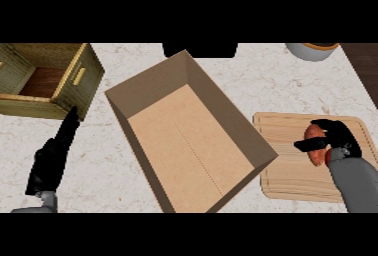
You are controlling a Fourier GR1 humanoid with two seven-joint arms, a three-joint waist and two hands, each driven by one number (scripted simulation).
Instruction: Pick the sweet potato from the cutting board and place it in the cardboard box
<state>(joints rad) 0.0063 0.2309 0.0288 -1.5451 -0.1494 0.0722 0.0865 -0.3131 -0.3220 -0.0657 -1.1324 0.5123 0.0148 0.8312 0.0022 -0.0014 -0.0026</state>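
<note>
While the right hand (337,134) is curled over the potato (313,133), thumb laid across it and fingers wrapped round its other side, the potato sits under the palm on the board (284,170), with its orange ends showing past the thumb on either side. Whether it has left the wood I cannot tell.

The box (229,112) stands just to this hand's left, its closest wall rising between the hand and the box floor. That wall is the main risk, in my judgement: a sideways carry made too low would knock the potato or the hand against the rim and shove the box. The potato also tapers, so it could swivel in the grasp on the lift.

The left hand (52,160) rests with straight fingers, holding nothing, well beyond the box.
</note>
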